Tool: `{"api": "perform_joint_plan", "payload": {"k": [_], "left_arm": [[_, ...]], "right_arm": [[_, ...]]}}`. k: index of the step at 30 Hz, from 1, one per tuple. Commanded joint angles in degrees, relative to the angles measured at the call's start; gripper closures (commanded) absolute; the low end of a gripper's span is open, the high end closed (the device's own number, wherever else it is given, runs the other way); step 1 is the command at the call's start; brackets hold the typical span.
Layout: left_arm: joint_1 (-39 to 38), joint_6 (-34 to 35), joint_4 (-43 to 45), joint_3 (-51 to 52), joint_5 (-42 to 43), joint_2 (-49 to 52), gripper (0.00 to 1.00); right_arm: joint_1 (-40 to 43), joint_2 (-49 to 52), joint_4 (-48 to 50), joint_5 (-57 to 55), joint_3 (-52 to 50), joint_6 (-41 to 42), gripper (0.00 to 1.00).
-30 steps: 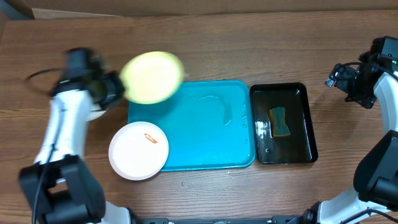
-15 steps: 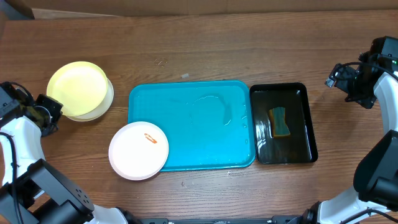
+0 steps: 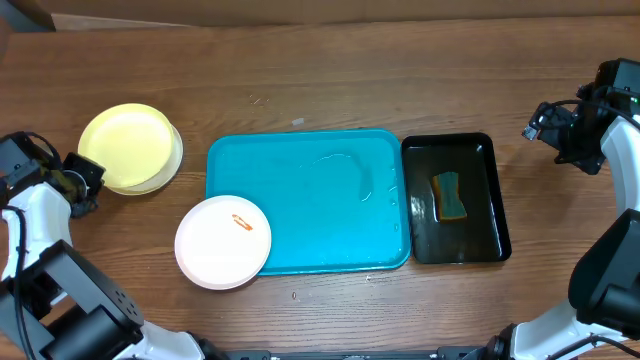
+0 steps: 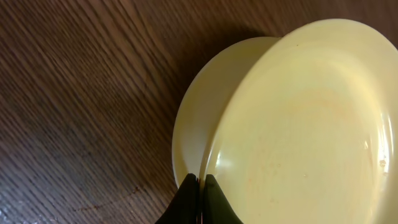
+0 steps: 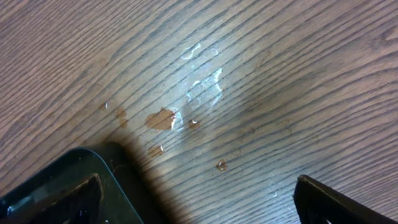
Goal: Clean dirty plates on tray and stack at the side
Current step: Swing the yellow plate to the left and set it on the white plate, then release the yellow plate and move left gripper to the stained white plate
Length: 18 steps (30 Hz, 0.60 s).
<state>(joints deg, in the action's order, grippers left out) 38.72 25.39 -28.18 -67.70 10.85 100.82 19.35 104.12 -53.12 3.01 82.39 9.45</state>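
Observation:
The pale yellow-green plate (image 3: 128,143) is held tilted above a second pale plate (image 4: 199,106) on the table left of the turquoise tray (image 3: 320,200). My left gripper (image 3: 85,180) is shut on the yellow plate's near rim (image 4: 311,124), as the left wrist view (image 4: 201,186) shows. A white plate (image 3: 222,242) with an orange-red smear overhangs the tray's front left corner. My right gripper (image 3: 560,135) is open and empty over bare table at the far right (image 5: 199,199).
A black tray (image 3: 455,250) holding water and a green-blue sponge (image 3: 450,195) stands right of the turquoise tray; its corner shows in the right wrist view (image 5: 124,180). Water drops and brown spots lie on the wood (image 5: 165,118). The turquoise tray is wet.
My left arm swung the yellow plate from above the tray's back left corner to above the second plate at the left. It is now held slightly lower. The right arm has not moved.

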Motion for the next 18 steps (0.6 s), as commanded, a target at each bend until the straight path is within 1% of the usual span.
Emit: {"api": "perform_joint_plan", "payload": {"k": [1, 2, 3, 4, 5, 6, 7, 8, 10, 15, 17, 18], "left_arm": [[-0.48, 0.72, 1.22, 0.11, 0.81, 1.62, 0.91], [-0.55, 0.52, 1.33, 0.11, 1.11, 1.92, 0.84], [-0.55, 0.48, 1.36, 0.11, 1.51, 2.08, 0.67], [-0.55, 0.48, 1.31, 0.11, 2.8, 2.16, 0.32], [-0.55, 0.5, 1.27, 0.07, 4.7, 2.14, 0.2], [-0.55, 0.5, 0.92, -0.07, 7.28, 1.97, 0.15], [-0.5, 0.5, -0.11, -0.22, 10.64, 1.64, 0.13], [-0.5, 0.5, -1.66, -0.42, 12.59, 1.25, 0.14], [-0.5, 0.46, -6.62, -0.72, 14.4, -0.39, 0.16], [-0.5, -0.55, -21.14, -0.72, 14.21, -8.09, 0.22], [-0.55, -0.57, -27.02, -0.72, 13.6, -12.0, 0.23], [-0.63, -0.57, -29.99, -0.7, 11.96, -14.05, 0.22]], "right_arm": [[0.0, -0.17, 0.31, 0.07, 0.83, 0.63, 0.0], [0.0, -0.17, 0.31, 0.07, 0.83, 0.63, 0.0], [0.0, -0.17, 0.31, 0.07, 0.83, 0.63, 0.0], [0.0, -0.17, 0.31, 0.07, 0.83, 0.63, 0.0], [0.0, -0.17, 0.31, 0.07, 0.83, 0.63, 0.0], [0.0, -0.17, 0.33, 0.07, 0.83, 0.63, 0.0], [0.0, -0.17, 0.31, 0.07, 0.83, 0.63, 0.0], [0.0, -0.17, 0.31, 0.07, 0.83, 0.63, 0.0], [0.0, -0.17, 0.33, 0.07, 0.83, 0.63, 0.0], [0.0, -0.17, 0.31, 0.07, 0.83, 0.63, 0.0], [0.0, -0.17, 0.33, 0.07, 0.83, 0.63, 0.0], [0.0, -0.17, 0.31, 0.07, 0.83, 0.63, 0.0]]}}
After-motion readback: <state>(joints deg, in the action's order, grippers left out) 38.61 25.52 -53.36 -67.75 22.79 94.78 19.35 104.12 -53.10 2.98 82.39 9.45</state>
